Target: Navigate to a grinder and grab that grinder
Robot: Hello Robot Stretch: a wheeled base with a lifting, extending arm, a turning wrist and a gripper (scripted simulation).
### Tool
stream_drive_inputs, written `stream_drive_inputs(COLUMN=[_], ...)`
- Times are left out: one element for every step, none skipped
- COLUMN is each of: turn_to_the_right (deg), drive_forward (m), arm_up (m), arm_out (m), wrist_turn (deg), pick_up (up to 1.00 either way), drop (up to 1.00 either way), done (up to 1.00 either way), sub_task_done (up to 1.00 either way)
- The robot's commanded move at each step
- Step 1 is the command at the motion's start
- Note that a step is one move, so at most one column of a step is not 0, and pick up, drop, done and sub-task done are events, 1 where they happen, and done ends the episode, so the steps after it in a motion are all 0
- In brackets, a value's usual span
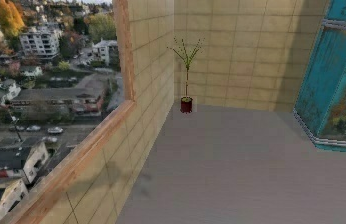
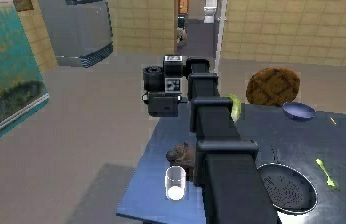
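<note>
In the arm side view the dark arm (image 2: 216, 140) reaches up from the bottom edge across a blue-grey table (image 2: 281, 140). The gripper (image 2: 149, 86) sits just left of the two white marker squares, past the table's far left corner. Only bare grey floor lies behind its far end, and it holds nothing. A small brown blob (image 2: 181, 153) lies on the table beside the arm; its shape is too vague to name. A clear glass (image 2: 176, 183) stands just below it. I can make out no grinder by shape.
The table also bears a dark round pan (image 2: 286, 187), a blue bowl (image 2: 299, 110) and a green utensil (image 2: 326, 172). A brown round chair back (image 2: 271, 87) stands behind it, a grey bin (image 2: 81, 30) and a doorway (image 2: 196, 25) farther off. The forward view has a potted plant (image 1: 186, 75), a window (image 1: 46, 90) and open floor.
</note>
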Motion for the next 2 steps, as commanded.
stream_drive_inputs(turn_to_the_right=[0.0,0.0], drive_forward=[0.0,0.0], arm_up=[0.0,-0.24], arm_out=[0.0,0.0], wrist_turn=[6.0,0.0], pick_up=[0.0,0.0], drop=[0.0,0.0], done=[0.0,0.0], sub_task_done=[0.0,0.0])
